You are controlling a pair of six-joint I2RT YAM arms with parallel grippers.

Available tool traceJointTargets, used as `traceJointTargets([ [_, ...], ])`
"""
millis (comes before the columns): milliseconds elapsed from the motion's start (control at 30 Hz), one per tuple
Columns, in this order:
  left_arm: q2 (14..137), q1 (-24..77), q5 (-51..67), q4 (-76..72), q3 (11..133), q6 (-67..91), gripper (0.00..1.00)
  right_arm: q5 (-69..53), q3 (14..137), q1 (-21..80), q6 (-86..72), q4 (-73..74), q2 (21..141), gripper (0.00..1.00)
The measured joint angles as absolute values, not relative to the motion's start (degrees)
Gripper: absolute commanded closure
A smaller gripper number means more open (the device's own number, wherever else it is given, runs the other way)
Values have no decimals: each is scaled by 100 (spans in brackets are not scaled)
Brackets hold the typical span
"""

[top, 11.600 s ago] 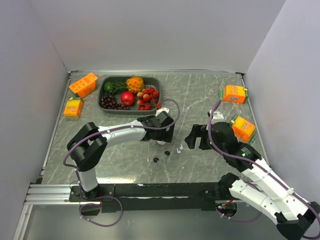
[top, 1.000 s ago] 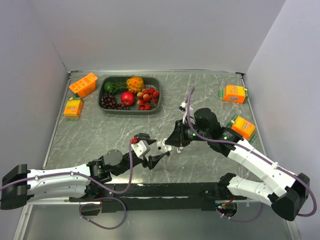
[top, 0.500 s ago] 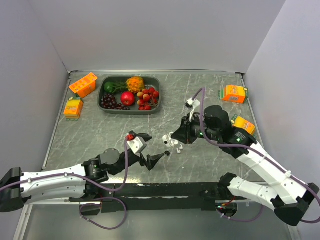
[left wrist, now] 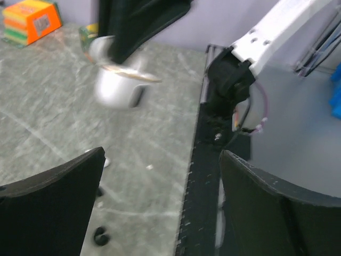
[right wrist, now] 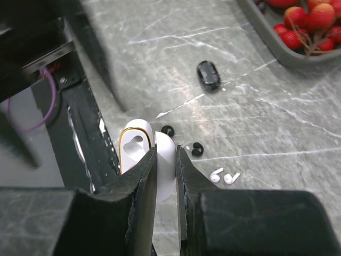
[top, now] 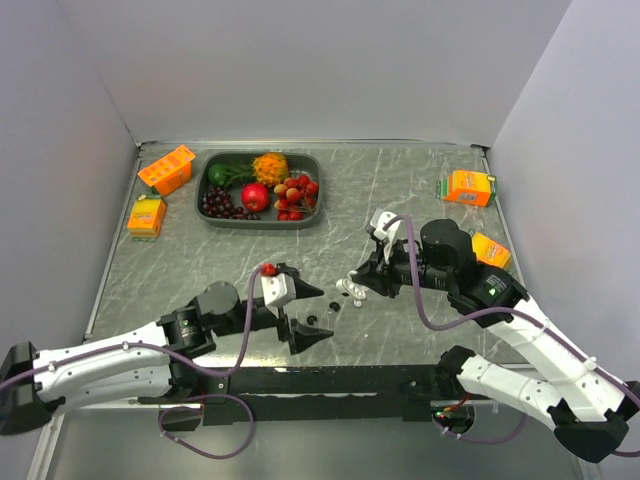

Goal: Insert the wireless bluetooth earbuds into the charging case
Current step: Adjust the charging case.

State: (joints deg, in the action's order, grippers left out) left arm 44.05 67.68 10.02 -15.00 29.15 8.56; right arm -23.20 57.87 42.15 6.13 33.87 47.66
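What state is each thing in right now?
left gripper: open, empty
right gripper: shut on white case
white case: lid open, held off the table
black case: shut, on table
white earbuds: loose on table
black earbuds: loose on table

Fruit tray point(top: 199, 200), orange cartons point(top: 467, 187)

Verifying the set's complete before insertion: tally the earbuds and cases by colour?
Small white plastic earbuds: 2
Small black plastic earbuds: 2
White open charging case: 1
Black oval closed case: 1
Total: 6
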Motion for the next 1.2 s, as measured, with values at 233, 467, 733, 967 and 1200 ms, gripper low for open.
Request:
traceJointTargets([
  [233, 4619, 5050, 2694, -1645, 2915, 1041, 14, -2742, 6117, 4517, 1000, 3734, 4980, 100],
  [467, 5190, 4845, 3623, -1544, 3223, 917, 20, -2858, 6270, 4716, 1039, 3839, 5419, 100],
  [733, 5349, 4840, 4121, -1509, 3411, 864, 24, -2744, 6272, 4869, 1037, 3859, 5760, 100],
  [967, 5588, 4840, 4423, -1476, 3496, 869, 28, -2582, 6322, 4943, 1035, 3795, 5889, 100],
  [1200, 5682, 4840, 4545, -1406, 3503, 869, 33, -2510, 6420, 4991, 1035, 3706, 5918, 100],
])
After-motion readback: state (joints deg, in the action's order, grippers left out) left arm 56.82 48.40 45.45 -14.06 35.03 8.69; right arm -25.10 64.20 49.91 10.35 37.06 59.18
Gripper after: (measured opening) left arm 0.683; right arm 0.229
